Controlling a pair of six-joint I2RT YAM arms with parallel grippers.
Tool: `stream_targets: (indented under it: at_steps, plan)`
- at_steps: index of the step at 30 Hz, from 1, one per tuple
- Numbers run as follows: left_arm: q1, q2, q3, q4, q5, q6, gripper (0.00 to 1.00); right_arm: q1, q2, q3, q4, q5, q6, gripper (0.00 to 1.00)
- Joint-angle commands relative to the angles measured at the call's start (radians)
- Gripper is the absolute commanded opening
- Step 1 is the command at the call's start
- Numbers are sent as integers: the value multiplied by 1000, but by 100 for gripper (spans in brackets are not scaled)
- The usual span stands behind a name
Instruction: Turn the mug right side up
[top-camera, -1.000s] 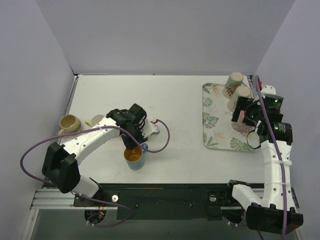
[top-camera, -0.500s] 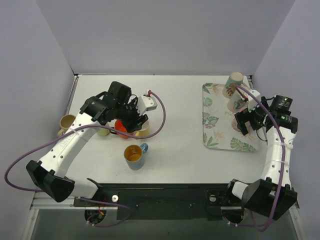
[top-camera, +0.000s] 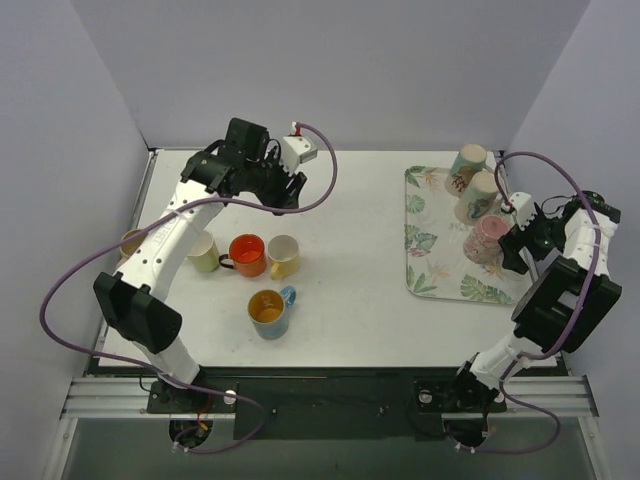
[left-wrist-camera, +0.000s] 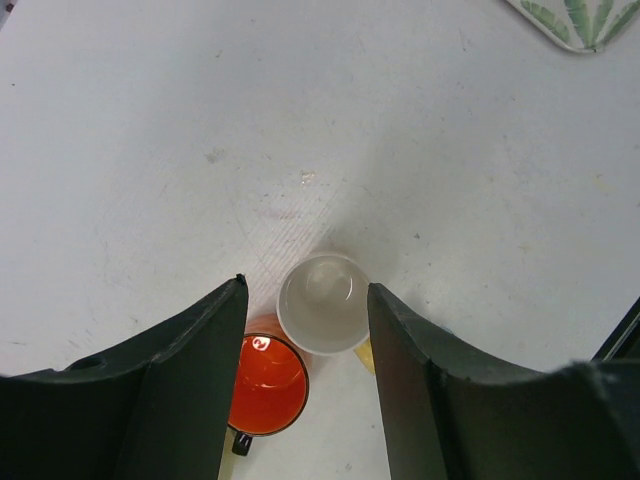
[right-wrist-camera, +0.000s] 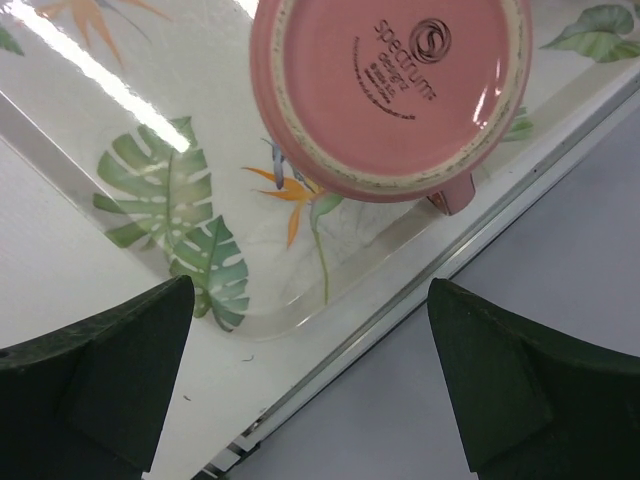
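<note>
The maker's stamp on the pink ceramic mug (right-wrist-camera: 390, 90) is shown only in the right wrist view. There the mug is seen base-up on the glossy leaf-printed tray (right-wrist-camera: 180, 200), its handle turned to the lower right. In the top view the same mug (top-camera: 487, 240) is placed at the right of the frame, by the tray's right rim. The right gripper (right-wrist-camera: 310, 390) is held over it, jaws spread wide and nothing between them. The left gripper (left-wrist-camera: 307, 290) is likewise parted and empty (its own camera looks down at a slant), and far beneath it a yellow white-lined mug (left-wrist-camera: 322, 303) and an orange glazed mug (left-wrist-camera: 268, 385) are seen upright, touching. A broad stretch of bare white table (top-camera: 350, 220) is left between those mugs and the tray. The tray's rim is set close against the table's right edge, past which a pale lilac wall (top-camera: 330, 70) is seen.
</note>
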Motion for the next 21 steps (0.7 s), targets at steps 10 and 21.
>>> stream_targets:
  at_steps: [10,21]
  plan:
    - [5,106,159,-77,27,-25,62,5,220,203,-95,-71,-255,88]
    - [5,139,182,-85,-12,-29,62,77,286,214,-112,-74,-315,68]
